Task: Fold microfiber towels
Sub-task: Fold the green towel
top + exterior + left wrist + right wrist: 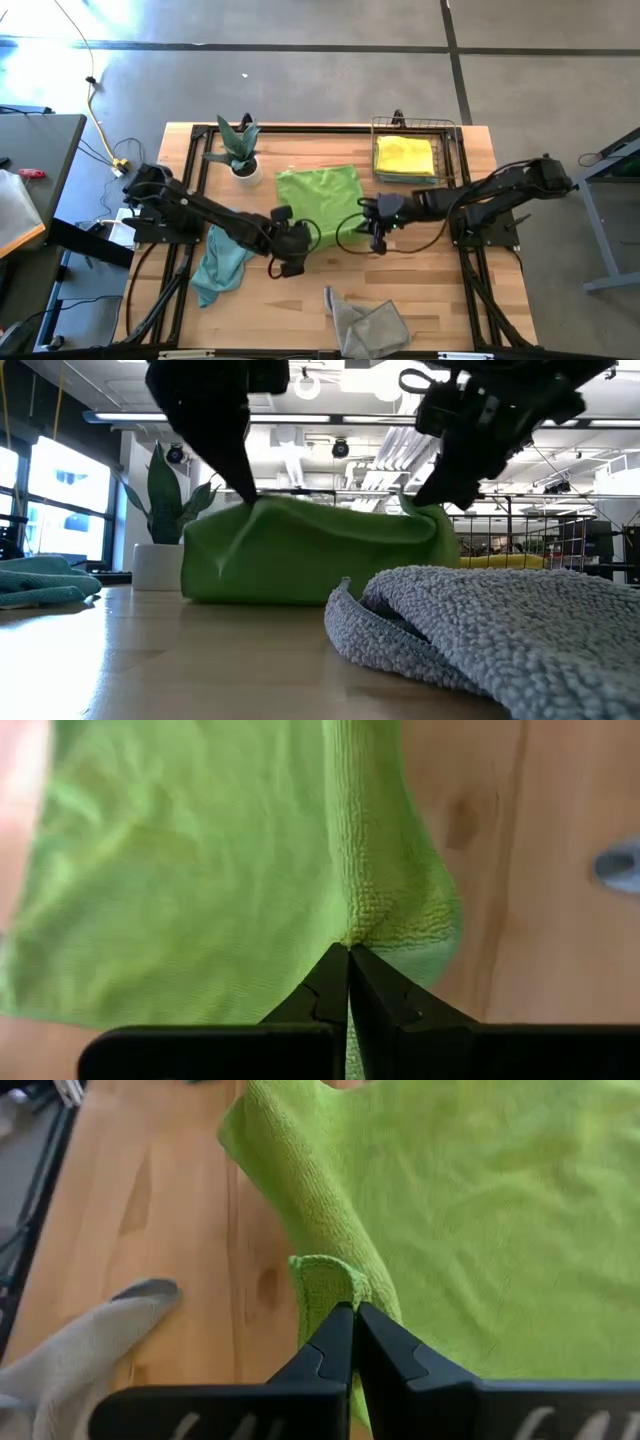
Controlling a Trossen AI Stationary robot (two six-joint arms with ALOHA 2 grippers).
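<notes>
Two robot arms meet over a lime green towel (pixel 318 190) at the middle of a wooden table (pixel 440 300). The left gripper (pixel 292 243) pinches the towel's near left corner, its fingers pressed together on a bunched fold of cloth. The right gripper (pixel 378 238) is clamped the same way on the near right corner.

From above, the green towel looks almost flat. The table-level camera shows otherwise: the near edge is lifted off the wood, and the cloth (pixel 310 550) hangs in a low arch between the two dark arms. Only the wrist cameras show the grips up close. The left one has the towel (pixel 200 870) puckering into the closed fingertips (pixel 330 982). The right one shows a small folded tab of green (pixel 325 1280) above the meeting tips.

The overhead camera also takes in the other towels. A teal one (pixel 222 262) lies crumpled at the left, beside the left arm. A grey one (pixel 368 322) sits rumpled at the near edge. A yellow one (pixel 405 156) lies folded in a wire basket (pixel 455 150) at the far right. A potted plant (pixel 240 150) stands just beyond the green towel's far left corner.
</notes>
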